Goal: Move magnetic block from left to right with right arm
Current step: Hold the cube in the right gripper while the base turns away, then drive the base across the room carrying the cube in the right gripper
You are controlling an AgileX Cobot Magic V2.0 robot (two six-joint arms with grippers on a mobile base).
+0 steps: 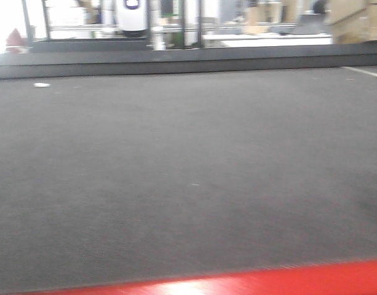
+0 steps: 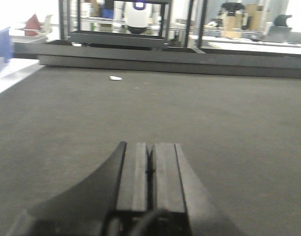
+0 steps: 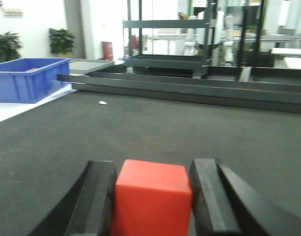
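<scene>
In the right wrist view the magnetic block (image 3: 152,201), a plain bright red cube, sits between my right gripper's (image 3: 152,166) two black fingers. The left finger (image 3: 98,196) and the right finger (image 3: 209,196) both press against its sides, so the gripper is shut on it. The cube is held up clear of the dark mat. My left gripper (image 2: 150,146) hovers low over the mat with its pads pressed together and nothing between them. Neither gripper shows in the front view.
Dark grey mat (image 1: 188,172) covers the table. A blurred red band (image 1: 250,283) runs along the front view's bottom edge. A small white scrap (image 2: 115,77) lies far left. A blue bin (image 3: 27,78) stands beyond the left edge, and dark rails and shelving (image 3: 189,88) line the back.
</scene>
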